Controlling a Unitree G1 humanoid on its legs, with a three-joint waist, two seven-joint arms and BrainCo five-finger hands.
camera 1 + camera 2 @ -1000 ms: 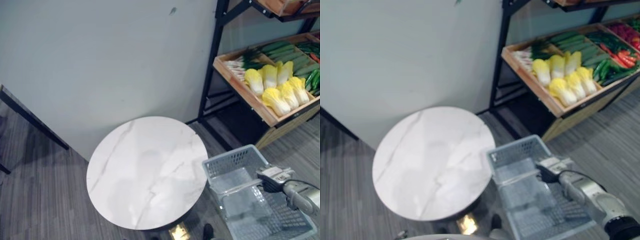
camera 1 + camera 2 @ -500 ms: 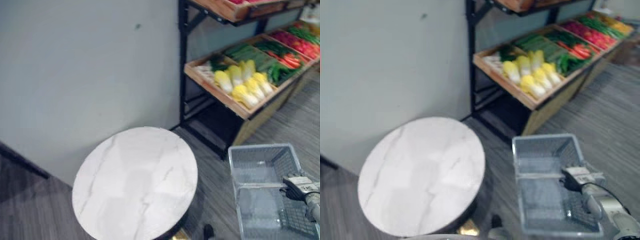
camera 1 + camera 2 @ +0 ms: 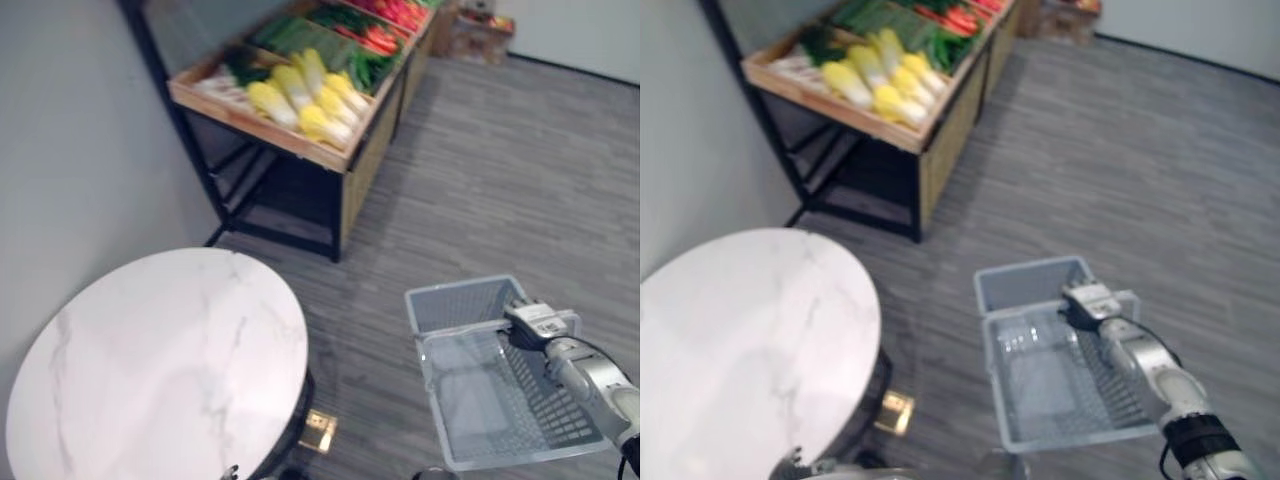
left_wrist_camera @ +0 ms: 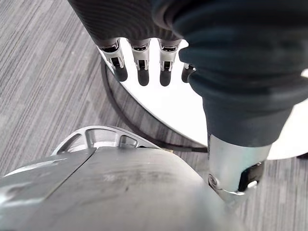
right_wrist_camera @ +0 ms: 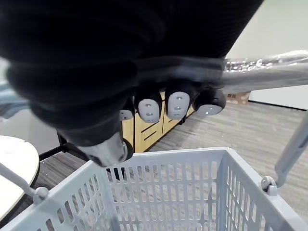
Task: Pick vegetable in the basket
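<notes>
A grey plastic mesh basket (image 3: pixel 458 291) hangs over the floor at the lower right, and its bottom shows bare. My right hand (image 3: pixel 536 324) is shut on the basket's handle (image 5: pixel 269 70), with the fingers (image 5: pixel 178 103) curled round the bar above the basket wall (image 5: pixel 168 187). Yellow-white cabbages (image 3: pixel 303 98) lie in a wooden crate shelf (image 3: pixel 270 137) at the top, far beyond the basket. Green vegetables (image 3: pixel 295 35) and red ones (image 3: pixel 388 38) lie past them. My left hand (image 4: pixel 139 65) hangs with straight fingers near the table's edge and holds nothing.
A round white marble table (image 3: pixel 150 370) stands at the lower left, close beside the basket. The shelf's black metal frame (image 3: pixel 205 185) runs along a grey wall on the left. Grey plank floor (image 3: pixel 520 170) stretches open to the right of the shelf.
The camera has swung right: the table slid to the lower left and the shelf to the top left. My right hand still holds the basket's handle.
</notes>
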